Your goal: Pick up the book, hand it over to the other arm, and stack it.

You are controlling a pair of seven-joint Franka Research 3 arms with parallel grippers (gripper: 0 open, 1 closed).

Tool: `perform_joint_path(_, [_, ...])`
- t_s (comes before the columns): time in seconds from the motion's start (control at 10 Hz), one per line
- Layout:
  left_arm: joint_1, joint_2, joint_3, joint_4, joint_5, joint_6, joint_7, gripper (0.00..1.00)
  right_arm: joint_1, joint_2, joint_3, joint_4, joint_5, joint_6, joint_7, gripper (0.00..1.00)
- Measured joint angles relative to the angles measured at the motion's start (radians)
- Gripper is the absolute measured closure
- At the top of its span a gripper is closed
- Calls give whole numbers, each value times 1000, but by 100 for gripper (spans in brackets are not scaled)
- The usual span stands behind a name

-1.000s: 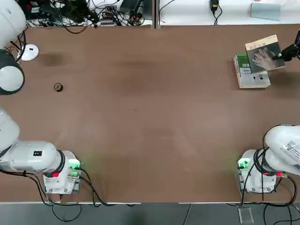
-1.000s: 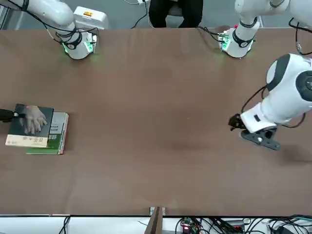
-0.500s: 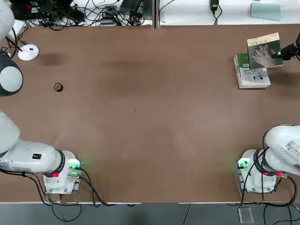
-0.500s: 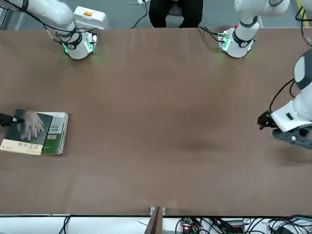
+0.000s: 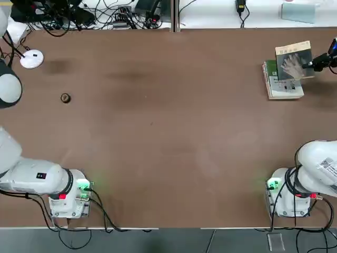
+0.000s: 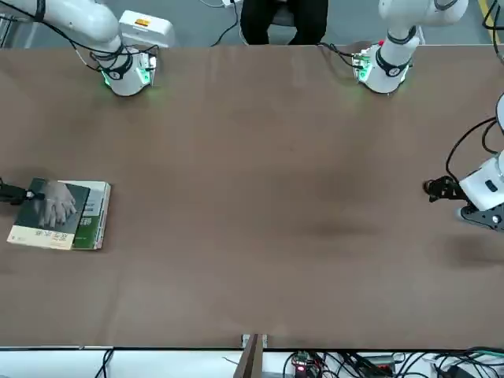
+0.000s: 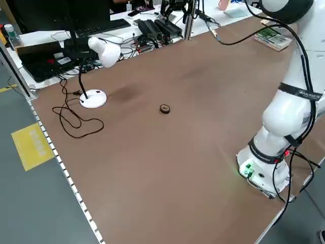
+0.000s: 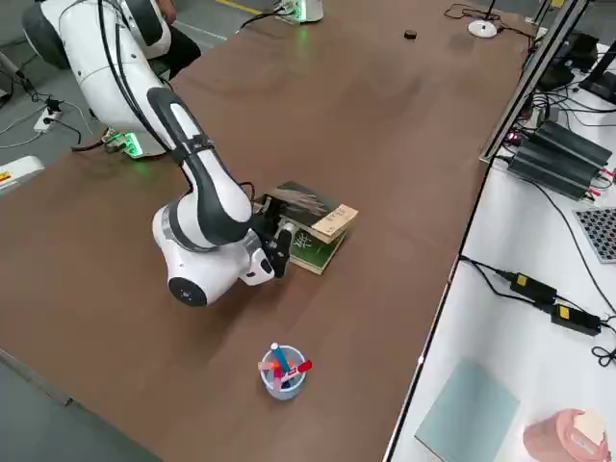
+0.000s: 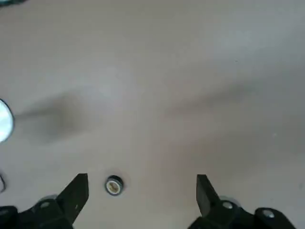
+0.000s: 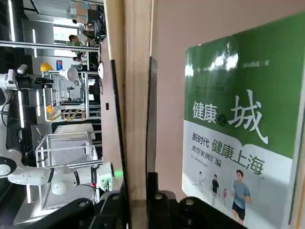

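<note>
From overhead, the book (image 5: pixel 294 59) sits out at about two o'clock on the table (image 5: pixel 168 137), its dark cover with the pale hand facing up and the tan strip at its far edge. The right gripper (image 5: pixel 319 62) has its fingers pinched shut on the book's outer edge, reaching in from the table's right margin. The book hovers slightly tilted, overlapping the far right part of the green-and-white book (image 5: pixel 282 81) lying flat beneath it; whether the two touch I cannot tell. The right wrist view shows the thin book edge-on, clamped between the fingers, with the green-and-white cover right beside it.

A cup of pens (image 8: pixel 282 370) stands near the right arm's wrist, toward the table's edge, well clear of the books.

Over at ten o'clock the left gripper (image 9: pixel 140 194) hangs above the tabletop with its fingers spread wide and nothing between them. A small dark ring (image 5: pixel 65 98) lies on the table at about nine o'clock, and a white desk lamp (image 7: pixel 101 53) stands at the far left corner with its round base (image 5: pixel 31 59) on the wood. Cables and power bricks crowd the bench beyond the table's far edge.
</note>
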Motion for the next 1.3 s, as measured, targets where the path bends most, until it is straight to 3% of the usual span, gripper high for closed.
perform_joint_path(0.7, [-7,-207,-34,-221,-23,0,-120,0,0,26,-15,-24,-29,42,-2,85])
perform_joint_path(1.3, [-4,-262,-36,-248,18,-1,-121,0,1,28,-19,-68,-35,80,-28,85])
